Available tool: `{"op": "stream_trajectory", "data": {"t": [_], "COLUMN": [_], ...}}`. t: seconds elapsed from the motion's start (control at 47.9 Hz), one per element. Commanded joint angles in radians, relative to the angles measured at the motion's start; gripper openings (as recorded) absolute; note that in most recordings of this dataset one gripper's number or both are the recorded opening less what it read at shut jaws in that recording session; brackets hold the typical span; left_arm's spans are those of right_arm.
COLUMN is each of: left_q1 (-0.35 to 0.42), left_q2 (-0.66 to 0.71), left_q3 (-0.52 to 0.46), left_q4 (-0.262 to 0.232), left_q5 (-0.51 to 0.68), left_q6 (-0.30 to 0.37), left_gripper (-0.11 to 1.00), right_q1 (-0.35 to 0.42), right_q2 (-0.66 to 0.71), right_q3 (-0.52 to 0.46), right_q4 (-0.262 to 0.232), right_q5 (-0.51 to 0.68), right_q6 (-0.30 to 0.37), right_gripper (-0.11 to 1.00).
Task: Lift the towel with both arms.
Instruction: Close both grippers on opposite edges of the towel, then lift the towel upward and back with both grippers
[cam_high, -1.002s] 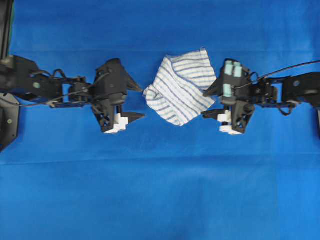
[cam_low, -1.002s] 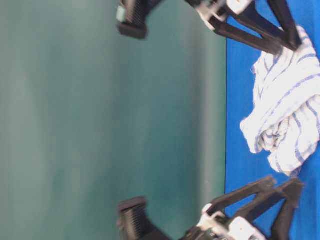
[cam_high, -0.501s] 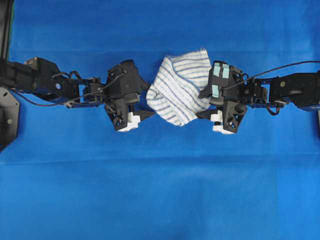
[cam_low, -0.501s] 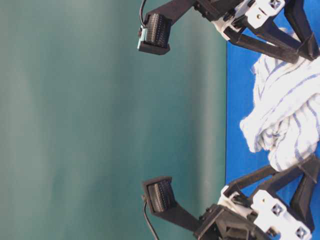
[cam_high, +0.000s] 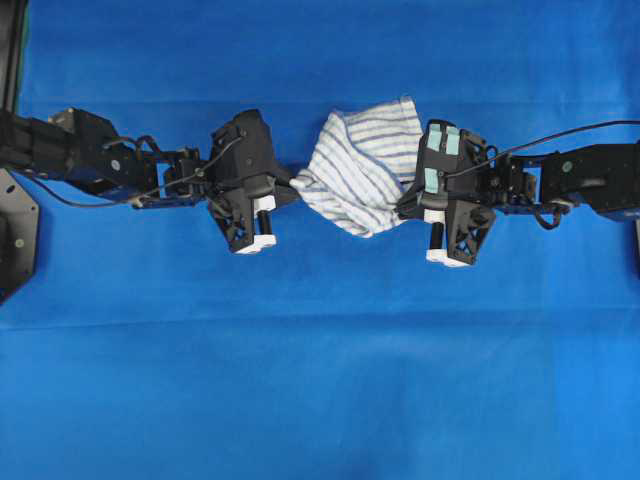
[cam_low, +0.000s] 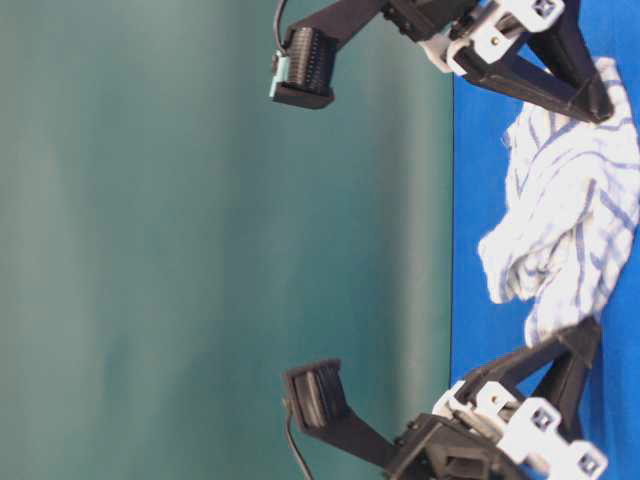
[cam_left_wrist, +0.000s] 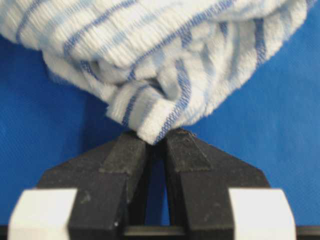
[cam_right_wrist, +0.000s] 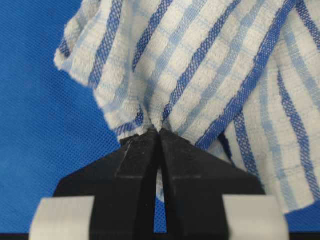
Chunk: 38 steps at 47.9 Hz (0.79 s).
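Note:
The towel (cam_high: 360, 165), white with blue stripes, lies bunched on the blue table cloth (cam_high: 320, 380) between my two grippers. My left gripper (cam_high: 291, 184) is shut on the towel's left folded corner; in the left wrist view the corner (cam_left_wrist: 150, 131) is pinched at the tips of the left gripper (cam_left_wrist: 156, 138). My right gripper (cam_high: 404, 205) is shut on the towel's right edge; in the right wrist view the fabric (cam_right_wrist: 200, 65) gathers into the closed tips of the right gripper (cam_right_wrist: 159, 131). In the table-level view the towel (cam_low: 570, 210) sags between the right gripper (cam_low: 597, 108) and the left gripper (cam_low: 588, 332).
The plain blue table cloth covers the whole table. A black fixture (cam_high: 15, 240) stands at the left edge. A teal-green wall (cam_low: 200, 240) fills the background of the table-level view. Cables trail along both arms.
Both grippers moved in onto the towel's ends and their jaws went from open to shut on it. The towel is gathered narrower between them.

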Motion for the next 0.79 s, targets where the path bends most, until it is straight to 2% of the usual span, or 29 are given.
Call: {"op": "stream_trajectory", "data": {"t": [0.0,0.188,0.334,0.773], "left_q1": [0.006,0.017,0.018,0.02], "left_q2": [-0.084,-0.244,-0.341,-0.531], "left_q3": [-0.02,-0.069,-0.114,-0.261], "left_q4": [-0.002,-0.002,-0.002,-0.002], "left_q5": [0.054,0.252,0.373,0.607], "left_q6": [0.0,0.0,-0.002,0.0], "left_gripper": [0.04,0.04,0.04,0.04], "right_q1": [-0.003,-0.003,-0.003,-0.021], "right_q2": [-0.06,-0.178,-0.27,-0.469], "right_q3": [-0.029,-0.08,-0.126,-0.291], "right_q4": [-0.002,-0.006,-0.031,-0.1], "right_q5": [0.034,0.152,0.236,0.486], "right_q6": [-0.002,-0.011,-0.012,-0.012], "right_gripper": [0.01,0.01,0.01,0.01]}}
